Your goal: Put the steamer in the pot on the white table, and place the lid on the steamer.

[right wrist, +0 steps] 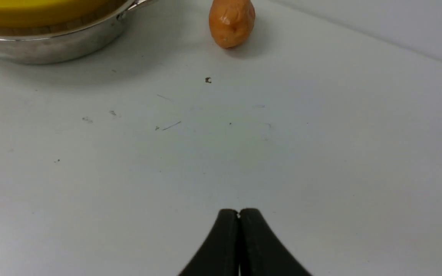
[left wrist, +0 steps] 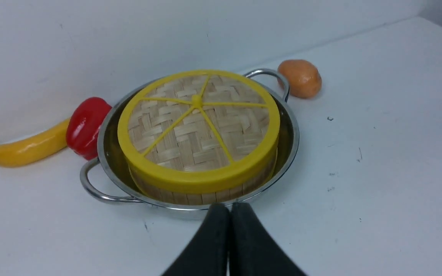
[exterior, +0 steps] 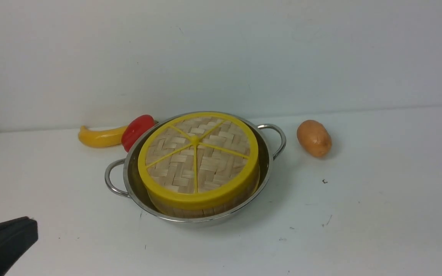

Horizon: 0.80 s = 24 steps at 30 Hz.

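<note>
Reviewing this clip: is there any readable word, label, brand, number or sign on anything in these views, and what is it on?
None can be read in any view.
The lid, steamer, pot, potato, red pepper and banana carry no lettering.
The white table shows only small dark specks, not characters.

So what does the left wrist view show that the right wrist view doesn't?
Only the left wrist view shows the lid's woven top, the banana, the red pepper and the shut left gripper. Only the right wrist view shows the shut right gripper. Both show the pot, the potato and the white table.
</note>
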{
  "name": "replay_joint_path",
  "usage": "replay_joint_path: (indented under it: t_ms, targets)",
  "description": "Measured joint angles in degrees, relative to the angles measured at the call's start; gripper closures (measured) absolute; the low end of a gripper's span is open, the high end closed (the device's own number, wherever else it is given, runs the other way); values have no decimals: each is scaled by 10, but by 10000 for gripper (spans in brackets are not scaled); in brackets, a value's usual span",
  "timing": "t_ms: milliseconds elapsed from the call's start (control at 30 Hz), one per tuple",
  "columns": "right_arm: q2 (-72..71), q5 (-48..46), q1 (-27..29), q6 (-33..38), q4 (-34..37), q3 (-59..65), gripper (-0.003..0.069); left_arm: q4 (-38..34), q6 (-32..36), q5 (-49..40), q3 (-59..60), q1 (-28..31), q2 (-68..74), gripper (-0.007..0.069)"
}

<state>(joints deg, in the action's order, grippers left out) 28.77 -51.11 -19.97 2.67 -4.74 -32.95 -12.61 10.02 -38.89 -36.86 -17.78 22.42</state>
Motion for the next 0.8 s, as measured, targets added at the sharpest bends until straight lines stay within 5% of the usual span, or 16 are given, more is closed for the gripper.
replay_joint_path:
  t_ms: [233, 400, 567, 800]
  targets:
    - [0, -1, 0, 0, 22, 0, 603, 119, 37, 16, 58, 7, -22, 620]
    - [0, -2, 0, 0, 23, 0, 577, 178, -14, 114, 210, 89, -85, 614]
    - [0, -2, 0, 0, 29, 0, 549, 202, -87, 195, 336, 163, -176, 604]
    - [-1, -2, 0, 0, 36, 0, 505, 208, -112, 204, 372, 177, -222, 589]
